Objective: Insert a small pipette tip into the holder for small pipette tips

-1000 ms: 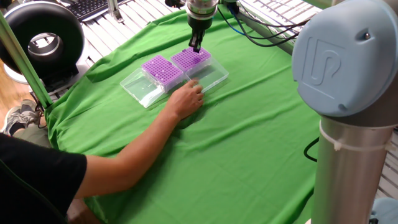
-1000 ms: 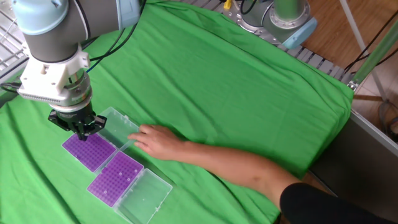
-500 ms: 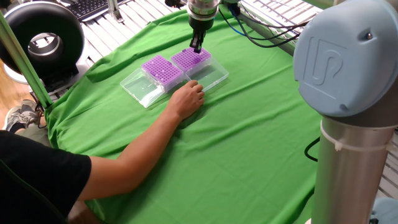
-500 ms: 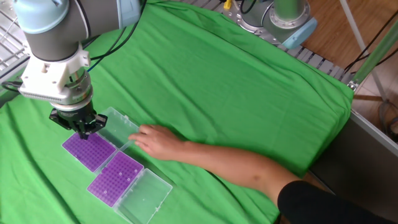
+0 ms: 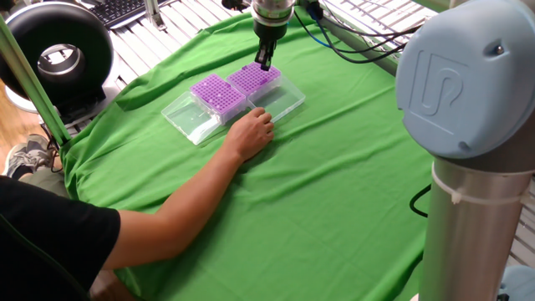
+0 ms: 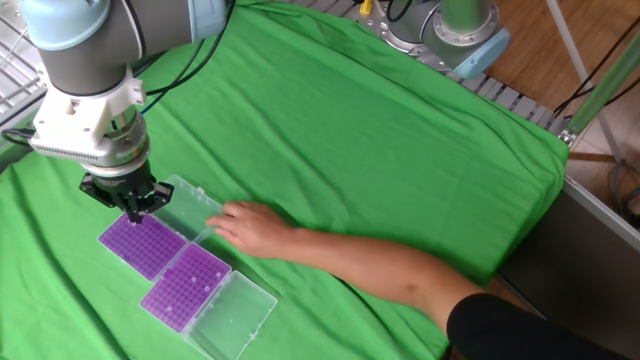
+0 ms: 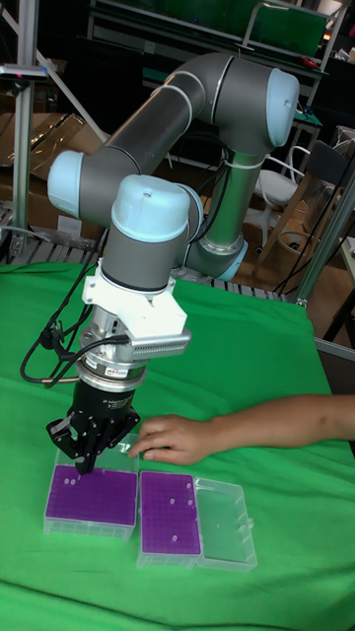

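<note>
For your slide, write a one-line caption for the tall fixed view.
Gripper poised over one purple tip rack while a person's hand steadies the box.

1. Two purple pipette tip racks: one under the gripper (image 7: 90,495), one beside it (image 7: 169,513).
2. Two clear hinged lids, folded open: one (image 6: 190,204), the other (image 6: 233,313).
3. One gripper (image 7: 91,454).
4. One person's hand (image 7: 174,439).
5. One green cloth (image 6: 380,140) over the table.

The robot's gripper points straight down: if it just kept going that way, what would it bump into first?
Most likely the square purple rack with tiny holes, near its back edge. The gripper hangs right above that rack, not the twin beside it. How much gap remains is hard to judge.
</note>
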Tool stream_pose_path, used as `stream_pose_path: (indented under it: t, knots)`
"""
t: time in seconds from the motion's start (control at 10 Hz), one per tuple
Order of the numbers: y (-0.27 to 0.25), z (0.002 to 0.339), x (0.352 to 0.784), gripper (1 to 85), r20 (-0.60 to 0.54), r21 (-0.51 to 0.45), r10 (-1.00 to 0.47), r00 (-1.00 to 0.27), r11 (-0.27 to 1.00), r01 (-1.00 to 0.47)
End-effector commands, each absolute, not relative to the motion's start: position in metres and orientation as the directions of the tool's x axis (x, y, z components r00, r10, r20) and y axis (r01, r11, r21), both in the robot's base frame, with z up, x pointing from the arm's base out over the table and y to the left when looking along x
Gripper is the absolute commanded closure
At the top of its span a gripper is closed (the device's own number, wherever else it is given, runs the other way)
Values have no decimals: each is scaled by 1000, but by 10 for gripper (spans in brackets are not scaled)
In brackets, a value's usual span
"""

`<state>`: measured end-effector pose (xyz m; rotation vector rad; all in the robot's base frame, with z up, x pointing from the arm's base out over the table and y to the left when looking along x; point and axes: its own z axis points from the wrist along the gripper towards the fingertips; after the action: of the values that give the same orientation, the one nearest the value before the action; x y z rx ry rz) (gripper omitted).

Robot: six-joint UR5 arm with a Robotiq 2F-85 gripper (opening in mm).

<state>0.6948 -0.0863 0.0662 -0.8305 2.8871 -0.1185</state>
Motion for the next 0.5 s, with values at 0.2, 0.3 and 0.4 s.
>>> stream_pose_path:
  t: [0.2, 0.3, 0.4]
  knots:
    - [-79, 69, 702, 847, -123, -103, -524, -843, 851, -514]
    - [-78, 68, 704, 847, -127, -103, -524, -842, 851, -514]
    - [-77, 67, 704, 847, -127, -102, -525, -842, 851, -515]
